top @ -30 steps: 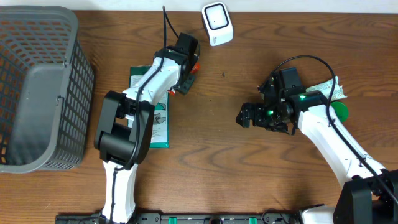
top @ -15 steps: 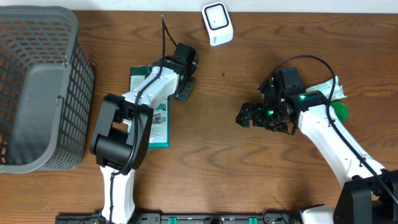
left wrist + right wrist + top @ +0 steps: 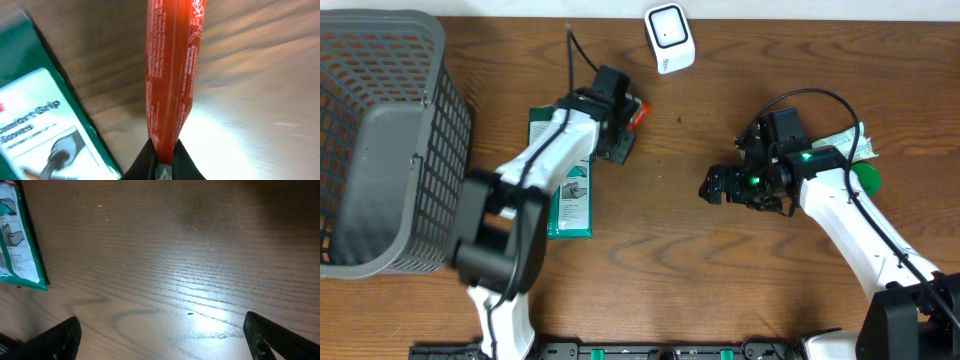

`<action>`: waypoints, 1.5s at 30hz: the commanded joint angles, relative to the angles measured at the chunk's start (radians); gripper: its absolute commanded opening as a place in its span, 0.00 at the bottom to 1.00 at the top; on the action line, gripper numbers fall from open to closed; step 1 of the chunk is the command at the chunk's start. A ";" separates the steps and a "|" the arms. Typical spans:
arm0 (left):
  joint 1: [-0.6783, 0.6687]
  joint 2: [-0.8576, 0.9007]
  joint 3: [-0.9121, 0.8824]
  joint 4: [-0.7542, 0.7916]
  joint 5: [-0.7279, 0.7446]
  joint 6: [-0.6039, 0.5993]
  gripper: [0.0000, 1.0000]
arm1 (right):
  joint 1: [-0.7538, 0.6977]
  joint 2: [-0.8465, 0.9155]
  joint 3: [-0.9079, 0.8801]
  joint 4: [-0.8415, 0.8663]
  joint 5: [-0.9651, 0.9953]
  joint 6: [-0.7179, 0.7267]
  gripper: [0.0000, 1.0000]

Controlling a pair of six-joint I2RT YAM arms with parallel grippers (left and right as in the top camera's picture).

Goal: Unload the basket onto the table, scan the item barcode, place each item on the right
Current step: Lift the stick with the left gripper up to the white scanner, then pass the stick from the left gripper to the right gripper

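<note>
My left gripper point(image 3: 622, 128) is shut on the end of a thin red packet point(image 3: 638, 114), just below and left of the white barcode scanner point(image 3: 669, 38) standing at the table's far edge. In the left wrist view the red packet point(image 3: 172, 75) rises edge-on out of the closed gripper point(image 3: 162, 164), with fine white print on its side and the wood lying below it. No barcode shows. Over bare wood at centre right, my right gripper point(image 3: 732, 188) stands open and empty, its two fingertips point(image 3: 55, 340) far apart around the gripper's gap point(image 3: 162, 342).
A green-and-white glove package point(image 3: 570, 190) lies flat under the left arm, also visible as the package point(image 3: 45, 125) beside the packet and at the package's corner point(image 3: 20, 245). A grey mesh basket point(image 3: 450, 140) fills the left side. A white tube point(image 3: 850, 145) and a green object point(image 3: 866, 178) lie far right.
The left gripper's jaws closed on the red packet, and the arm shifted slightly with the packet in it. The right arm has not moved.
</note>
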 commanded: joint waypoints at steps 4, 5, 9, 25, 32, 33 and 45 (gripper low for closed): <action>0.010 -0.255 0.014 -0.010 0.313 -0.150 0.07 | 0.005 -0.006 0.005 0.022 -0.049 -0.007 0.99; 0.015 -0.277 0.014 -0.010 0.346 -0.176 0.07 | 0.005 -0.006 0.005 0.027 -0.060 0.005 0.99; 0.047 -0.345 0.014 -0.010 0.491 -0.281 0.08 | 0.005 -0.006 0.006 0.079 -0.282 0.010 0.87; 0.090 -0.354 0.013 -0.021 0.919 -0.353 0.07 | 0.004 -0.006 0.006 0.799 -0.739 0.356 0.36; 0.090 -0.354 0.013 -0.014 0.957 -0.344 0.07 | 0.004 -0.006 0.006 0.919 -0.669 0.513 0.40; 0.090 -0.354 0.013 -0.013 0.960 -0.341 0.07 | 0.005 -0.006 0.006 0.922 -0.664 0.518 0.40; 0.090 -0.354 0.013 0.001 0.960 -0.330 0.07 | 0.020 -0.006 0.006 1.039 -0.620 0.611 0.35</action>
